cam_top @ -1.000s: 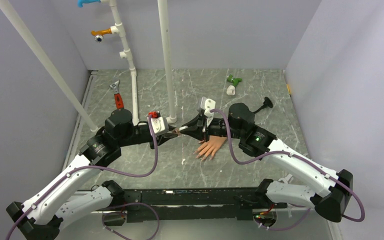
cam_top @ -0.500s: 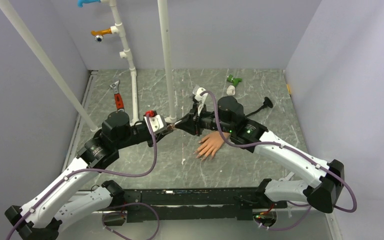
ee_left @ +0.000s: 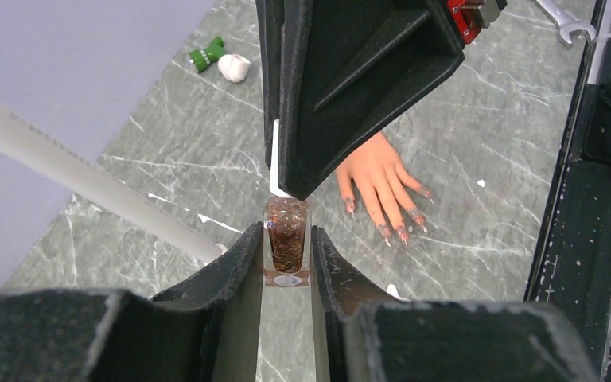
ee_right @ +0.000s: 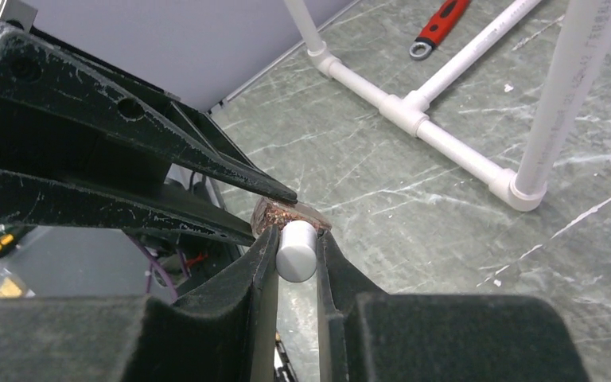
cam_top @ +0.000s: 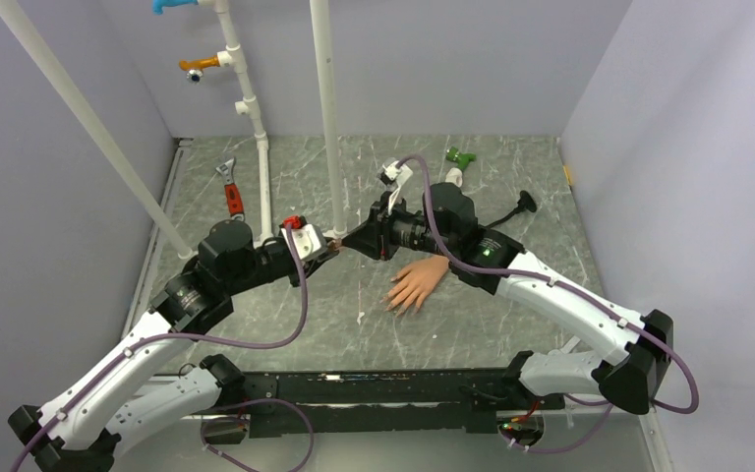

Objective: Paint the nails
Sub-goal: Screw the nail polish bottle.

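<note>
Top view: left hand [cam_top: 326,243] and right hand [cam_top: 356,239] meet tip to tip above the bench [cam_top: 511,187], beside a white pipe [cam_top: 329,118]. The mannequin hand [cam_top: 420,283] lies flat, offset to the right and toward the arm bases. Its long axis runs from the wrist stub at far right to the fingertips at near left. The nails [cam_top: 394,306] sit below the meeting point and apart from it. The right hand is the nearer one.

Left wrist view: left hand is clamped on the small bottle [ee_left: 286,243] of brown glitter polish, held nearly level. The nails look dark-tipped.

Right wrist view: right hand is closed on the white cap [ee_right: 296,251]. Cannot tell if the cap is loosened. Judgement: a drawn brush must travel down and to the near right.
</note>
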